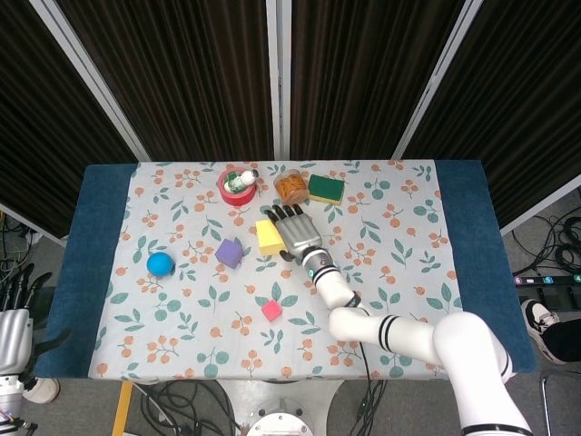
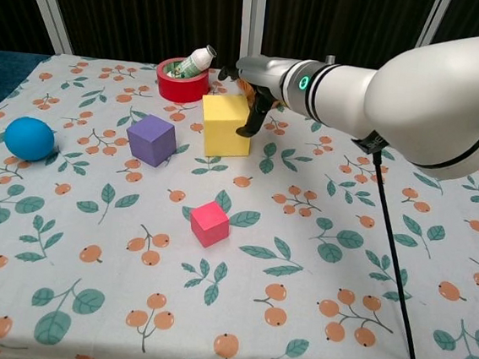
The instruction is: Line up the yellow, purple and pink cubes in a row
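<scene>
My right hand (image 1: 294,234) is letting go of the big yellow cube (image 1: 267,236) at its right side and back; in the chest view its fingers (image 2: 251,118) stand open by the cube's (image 2: 224,125) right face. That cube stands just right of the purple cube (image 1: 229,252) (image 2: 151,139), a small gap between them. It rests on the cloth. The small pink cube (image 1: 271,311) (image 2: 210,223) lies alone nearer the front. My left hand (image 1: 15,289) hangs beyond the table's left edge, fingers apart, holding nothing.
A blue ball (image 1: 160,264) (image 2: 29,138) lies at the left. Along the back stand a red tape roll with a white bottle in it (image 1: 237,184) (image 2: 184,79), an orange-filled jar (image 1: 291,187) and a green sponge (image 1: 325,188).
</scene>
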Available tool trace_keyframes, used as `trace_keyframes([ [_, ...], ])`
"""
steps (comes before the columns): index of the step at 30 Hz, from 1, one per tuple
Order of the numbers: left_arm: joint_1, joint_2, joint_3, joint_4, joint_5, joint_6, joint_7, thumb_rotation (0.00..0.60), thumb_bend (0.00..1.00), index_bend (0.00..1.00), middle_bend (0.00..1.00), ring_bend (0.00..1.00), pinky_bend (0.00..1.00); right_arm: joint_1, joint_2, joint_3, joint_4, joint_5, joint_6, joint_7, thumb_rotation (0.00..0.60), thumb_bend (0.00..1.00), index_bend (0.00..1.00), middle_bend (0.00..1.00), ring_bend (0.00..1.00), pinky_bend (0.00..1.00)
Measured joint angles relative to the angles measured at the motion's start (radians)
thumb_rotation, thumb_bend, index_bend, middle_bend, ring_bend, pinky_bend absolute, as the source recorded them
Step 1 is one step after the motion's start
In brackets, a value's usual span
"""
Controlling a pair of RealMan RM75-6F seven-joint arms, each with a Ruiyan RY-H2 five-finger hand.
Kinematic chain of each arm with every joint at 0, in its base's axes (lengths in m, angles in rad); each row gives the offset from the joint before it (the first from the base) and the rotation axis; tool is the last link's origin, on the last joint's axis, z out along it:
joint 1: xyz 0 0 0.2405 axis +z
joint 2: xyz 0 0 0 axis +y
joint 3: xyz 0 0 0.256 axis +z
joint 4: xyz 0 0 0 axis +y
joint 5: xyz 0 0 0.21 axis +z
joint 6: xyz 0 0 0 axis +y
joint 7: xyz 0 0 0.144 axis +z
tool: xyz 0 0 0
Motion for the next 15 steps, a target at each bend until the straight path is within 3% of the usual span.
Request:
trace_keyframes([
  [6, -0.037, 0.022, -0.020, 0.001, 0.025, -0.021, -0.012, 0.600, 0.11, 0.19, 0.07, 0.05, 0.14, -0.058, 0.140, -0.024, -0.192, -0.053, 0.064, 0.005, 0.600, 0.23, 0.00, 0.00, 0.00, 0.00],
  [11, -0.107, 0.046, -0.043, 0.012, 0.064, -0.074, -0.047, 0.600, 0.10, 0.19, 0.07, 0.05, 0.14, -0.162, 0.343, -0.061, -0.420, -0.156, 0.162, 0.033, 0.600, 0.23, 0.00, 0.00, 0.00, 0.00],
  [15, -0.184, 0.061, -0.064, 0.020, 0.095, -0.144, -0.086, 0.600, 0.10, 0.27, 0.08, 0.05, 0.14, -0.276, 0.513, -0.104, -0.568, -0.272, 0.254, 0.082, 0.600, 0.23, 0.00, 0.00, 0.00, 0.00],
])
